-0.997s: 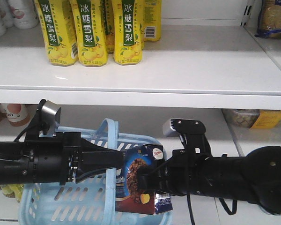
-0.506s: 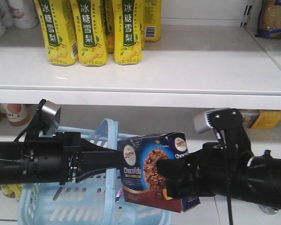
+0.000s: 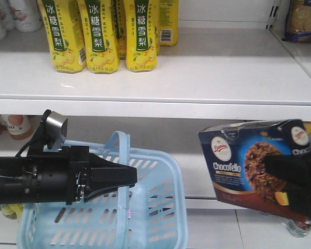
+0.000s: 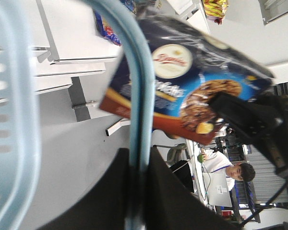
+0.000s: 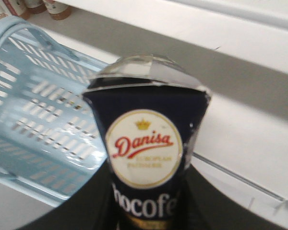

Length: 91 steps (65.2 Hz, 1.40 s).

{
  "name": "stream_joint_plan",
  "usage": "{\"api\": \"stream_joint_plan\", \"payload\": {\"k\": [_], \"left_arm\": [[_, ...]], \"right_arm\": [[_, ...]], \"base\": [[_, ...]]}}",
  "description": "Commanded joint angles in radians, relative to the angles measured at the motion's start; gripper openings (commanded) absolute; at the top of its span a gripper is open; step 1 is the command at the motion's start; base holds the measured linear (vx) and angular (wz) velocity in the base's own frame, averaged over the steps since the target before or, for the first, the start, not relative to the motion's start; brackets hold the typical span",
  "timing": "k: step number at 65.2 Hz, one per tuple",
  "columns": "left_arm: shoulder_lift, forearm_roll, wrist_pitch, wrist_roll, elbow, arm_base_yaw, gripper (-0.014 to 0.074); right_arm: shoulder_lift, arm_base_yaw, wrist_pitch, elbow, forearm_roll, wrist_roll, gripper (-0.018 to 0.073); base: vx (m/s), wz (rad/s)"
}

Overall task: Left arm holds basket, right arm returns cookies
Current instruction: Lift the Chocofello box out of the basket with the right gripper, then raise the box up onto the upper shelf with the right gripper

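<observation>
Cookie carton [image 3: 249, 163] (Danisa Chocofello) sits clamped in the right gripper [image 3: 293, 181], mostly cut off at frame edge; left gripper [image 3: 116, 176] pinches the blue basket [image 3: 163, 207] by its hoop handle [image 3: 123, 150].

Blue basket [image 3: 156, 206], cookies carton [image 3: 242, 162] aloft (tilted)

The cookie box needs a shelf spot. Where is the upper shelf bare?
The white upper shelf is bare from the yellow drink bottles to the blue biscuit packet at far right; its left end is crowded. The dark navy cookie carton hangs below that patch, beside the light blue plastic basket.
</observation>
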Motion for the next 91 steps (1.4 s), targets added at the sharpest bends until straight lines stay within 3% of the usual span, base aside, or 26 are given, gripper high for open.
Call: {"api": "stream_joint_plan", "payload": {"k": [1,24,33,52,64,73,91], "left_arm": [[-0.033,-0.11,0.053,0.006,-0.033,-0.004,-0.0003],[-0.033,-0.11,0.053,0.006,-0.033,-0.004,-0.0003],[-0.033,-0.11,0.053,0.006,-0.033,-0.004,-0.0003],[-0.033,-0.11,0.053,0.006,-0.033,-0.004,-0.0003],[-0.033,-0.11,0.053,0.006,-0.033,-0.004,-0.0003],[-0.033,-0.11,0.053,0.006,-0.033,-0.004,-0.0003],[-0.033,-0.11,0.053,0.006,-0.033,-0.004,-0.0003]], "right_arm": [[-0.032,-0.009,-0.003,-0.108,-0.046,0.045,0.0108],[-0.05,-0.009,-0.002,-0.274,-0.308,0.214,0.0108],[-0.051,-0.009,-0.042,-0.32,-0.354,0.254,0.0108],[0.016,-0.009,-0.291,-0.329,-0.401,0.281,0.0108],[0.1,-0.009,-0.31,-0.329,-0.442,0.401,0.0108],[0.116,-0.009,-0.35,-0.329,-0.463,0.415,0.0108],[0.12,-0.009,-0.352,-0.329,-0.648,0.509,0.0108]], "base": [[0.0,0.0],[0.0,0.0],[0.0,0.0],[0.0,0.0],[0.0,0.0],[0.0,0.0],[0.0,0.0]]}}
